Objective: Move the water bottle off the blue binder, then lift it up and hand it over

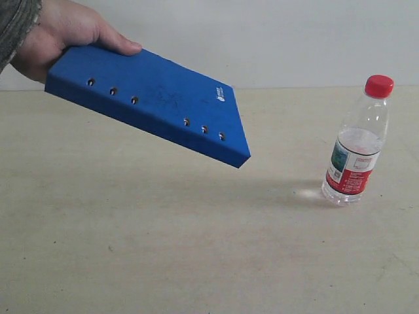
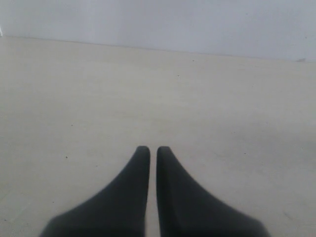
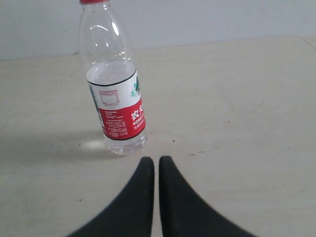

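The water bottle [image 1: 357,145] stands upright on the table at the right, red cap up, and the right wrist view shows the water bottle [image 3: 113,94] too. A person's hand [image 1: 62,29] holds the blue binder [image 1: 154,104] tilted in the air at the upper left, well apart from the bottle. My right gripper [image 3: 156,160] is shut and empty, a short way from the bottle's base. Over bare table, my left gripper [image 2: 153,149] is likewise shut with nothing in it. Neither gripper appears in the exterior view.
A pale beige table [image 1: 196,248] runs back to a white wall [image 1: 275,33]. The binder casts a soft shadow [image 1: 262,190] on the table to the left of the bottle.
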